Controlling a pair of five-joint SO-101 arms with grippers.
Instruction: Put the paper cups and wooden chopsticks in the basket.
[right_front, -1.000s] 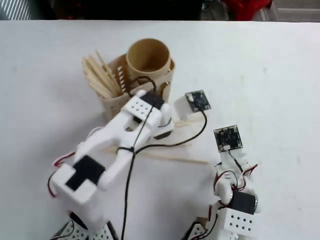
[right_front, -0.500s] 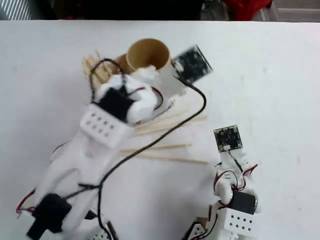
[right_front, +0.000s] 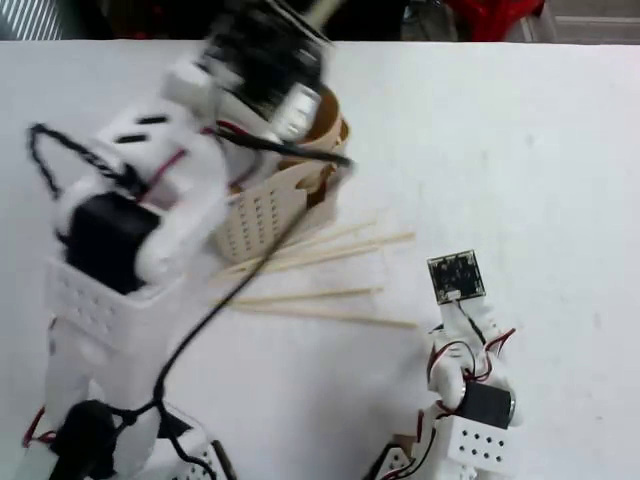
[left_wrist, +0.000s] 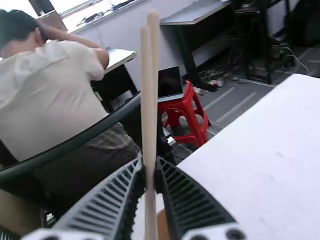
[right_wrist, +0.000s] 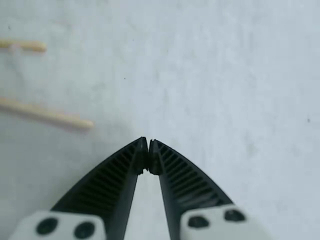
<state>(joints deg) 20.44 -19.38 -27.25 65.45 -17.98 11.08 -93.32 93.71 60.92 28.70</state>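
Observation:
My left gripper (left_wrist: 150, 167) is shut on two wooden chopsticks (left_wrist: 148, 75) that stand straight up from its fingers. In the high view this arm is raised above the perforated basket (right_front: 262, 212), and one chopstick tip (right_front: 322, 8) pokes past the table's far edge. A brown paper cup (right_front: 330, 118) sits in the basket, mostly hidden by the arm. Several loose chopsticks (right_front: 318, 247) lie on the table in front of the basket. My right gripper (right_wrist: 148, 150) is shut and empty, low over the table beside the ends of two chopsticks (right_wrist: 46, 115).
The right arm (right_front: 467, 400) rests at the near right edge of the white table (right_front: 520, 150). Behind the table's far edge are a red stool (left_wrist: 182, 107) and a seated person.
The left arm has lifted off the table with chopsticks in its gripper and swung up over the basket. The right arm has not moved.

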